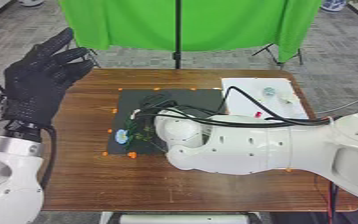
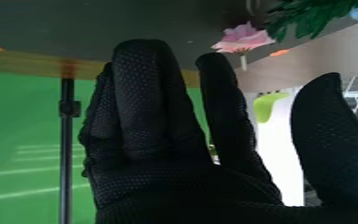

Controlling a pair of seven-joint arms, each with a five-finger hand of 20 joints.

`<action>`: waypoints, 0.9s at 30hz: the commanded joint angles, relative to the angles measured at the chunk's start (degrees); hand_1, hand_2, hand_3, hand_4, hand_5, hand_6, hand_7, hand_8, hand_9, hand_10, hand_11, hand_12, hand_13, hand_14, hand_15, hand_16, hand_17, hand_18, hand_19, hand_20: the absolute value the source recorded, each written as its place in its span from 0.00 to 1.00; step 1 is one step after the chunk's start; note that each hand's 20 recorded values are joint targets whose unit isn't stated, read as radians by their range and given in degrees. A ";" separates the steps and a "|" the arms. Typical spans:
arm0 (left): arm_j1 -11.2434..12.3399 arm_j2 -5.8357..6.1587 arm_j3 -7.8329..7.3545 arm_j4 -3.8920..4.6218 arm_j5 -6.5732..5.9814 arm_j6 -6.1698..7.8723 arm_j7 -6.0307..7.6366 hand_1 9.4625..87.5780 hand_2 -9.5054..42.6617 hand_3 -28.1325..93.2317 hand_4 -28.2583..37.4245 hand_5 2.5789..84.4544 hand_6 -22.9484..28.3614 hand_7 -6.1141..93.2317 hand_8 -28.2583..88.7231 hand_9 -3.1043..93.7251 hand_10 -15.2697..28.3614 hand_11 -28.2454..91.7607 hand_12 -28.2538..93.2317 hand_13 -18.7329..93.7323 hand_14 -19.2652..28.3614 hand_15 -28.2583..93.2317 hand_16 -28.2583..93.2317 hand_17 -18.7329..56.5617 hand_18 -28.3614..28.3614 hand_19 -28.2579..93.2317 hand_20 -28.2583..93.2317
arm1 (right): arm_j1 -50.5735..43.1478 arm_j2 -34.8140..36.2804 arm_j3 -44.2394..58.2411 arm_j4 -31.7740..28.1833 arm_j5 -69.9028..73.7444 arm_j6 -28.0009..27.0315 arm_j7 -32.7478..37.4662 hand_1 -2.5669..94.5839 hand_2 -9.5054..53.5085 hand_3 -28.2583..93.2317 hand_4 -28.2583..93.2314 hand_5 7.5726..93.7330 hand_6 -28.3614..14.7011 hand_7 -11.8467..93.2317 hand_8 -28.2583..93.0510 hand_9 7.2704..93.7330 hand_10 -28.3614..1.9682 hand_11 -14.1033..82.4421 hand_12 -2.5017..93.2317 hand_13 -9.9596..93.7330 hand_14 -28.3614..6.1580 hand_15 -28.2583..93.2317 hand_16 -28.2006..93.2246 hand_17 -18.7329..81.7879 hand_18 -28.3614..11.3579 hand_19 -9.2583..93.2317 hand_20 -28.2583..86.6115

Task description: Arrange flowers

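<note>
Across the head view's middle, see brown table [image 1: 78, 185] bearing dark mat [image 1: 133, 99]. Upper left, note left hand [image 1: 39, 80] loosely spread, likely parked clear. Find right hand [image 2: 180, 185] half open, likely leaving stem room. Spot blue flower [image 1: 121, 136] at mat's lower left; near right hand, pink flower [image 2: 244, 38].

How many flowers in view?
At least 3 that I can tell apart: a blue flower near the near-left corner of the dark mat, a pink flower beside green leaves, and a pale blue one on the white sheet. The right arm may hide more.
</note>
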 commanded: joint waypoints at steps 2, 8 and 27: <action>8.19 -2.20 -2.91 -1.86 -0.32 2.75 -0.08 0.15 0.36 0.86 0.00 0.39 0.63 0.19 0.17 0.34 0.81 0.47 0.33 0.38 1.00 0.72 0.14 0.16 0.96 0.75 0.37 | -1.13 6.62 3.77 -3.87 -2.15 1.36 0.80 0.14 0.38 0.92 0.04 0.52 0.60 0.27 0.12 0.54 0.19 0.52 0.20 0.53 0.25 0.88 0.31 0.30 0.12 0.82 0.57; 12.61 -4.00 -4.50 -3.02 -0.39 3.81 1.17 0.15 0.36 0.86 0.00 0.39 0.63 0.19 0.17 0.34 0.81 0.47 0.33 0.38 1.00 0.72 0.14 0.16 0.97 0.75 0.37 | -7.03 15.59 11.84 -8.93 -3.91 2.22 0.42 0.16 0.38 0.92 0.04 0.50 0.58 0.26 0.12 0.54 0.20 0.47 0.18 0.53 0.26 0.86 0.30 0.31 0.12 0.83 0.56; 17.05 -3.99 -6.46 -4.01 -0.76 5.87 2.99 0.13 0.36 0.86 0.00 0.39 0.63 0.19 0.17 0.34 0.81 0.47 0.33 0.39 1.00 0.74 0.13 0.18 0.96 0.79 0.39 | -18.69 35.79 26.97 -10.18 -8.37 6.42 4.19 0.23 0.28 0.92 0.04 0.47 0.56 0.25 0.13 0.52 0.23 0.38 0.18 0.54 0.30 0.82 0.29 0.33 0.13 0.84 0.52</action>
